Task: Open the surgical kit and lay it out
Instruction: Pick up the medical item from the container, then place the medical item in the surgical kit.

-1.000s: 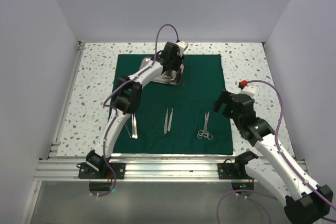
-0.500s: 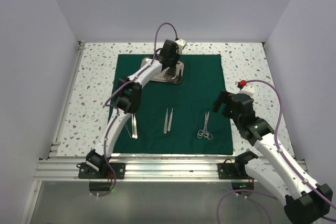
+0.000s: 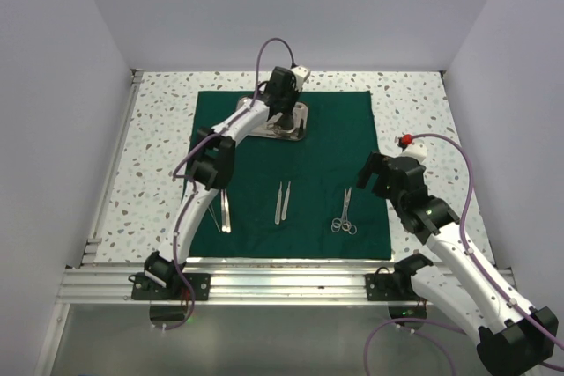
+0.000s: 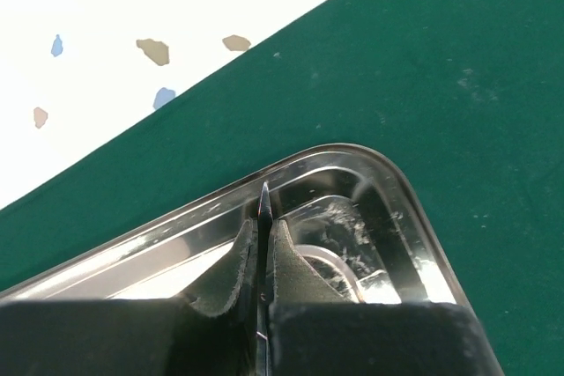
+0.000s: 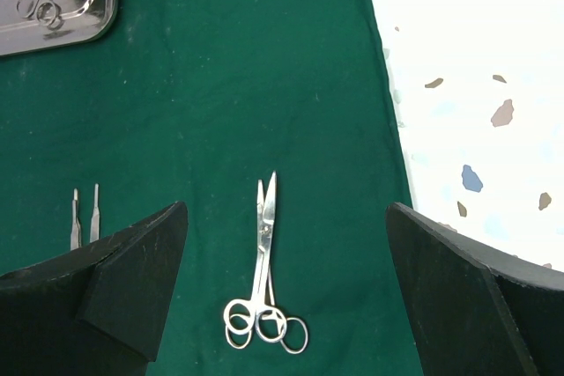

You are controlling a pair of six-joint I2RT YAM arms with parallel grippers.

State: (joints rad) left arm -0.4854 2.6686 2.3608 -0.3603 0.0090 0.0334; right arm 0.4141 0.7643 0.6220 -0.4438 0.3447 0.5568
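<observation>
Cloth: the dark green cloth (image 3: 317, 156) is spread flat on the speckled table (image 3: 159, 156).
Tray: the steel tray (image 3: 298, 129) is set on the far middle of the cloth; a ring-handled instrument (image 5: 42, 2) is seen lying in it.
Left hand: the left hand (image 3: 284, 105) is held over the tray, fingers pressed together on a thin instrument (image 4: 263, 204) whose pointed tip shows between them, above the tray's corner.
Right hand: the right hand (image 3: 377, 178) is held spread wide and empty above the cloth's right edge.
Scissors: the scissors (image 5: 264, 288) are laid on the cloth below the right hand.
Tweezers: the tweezers (image 3: 283, 202) are laid at the near middle.
Near left: another slim instrument (image 3: 224, 211) is partly hidden by the left arm.
</observation>
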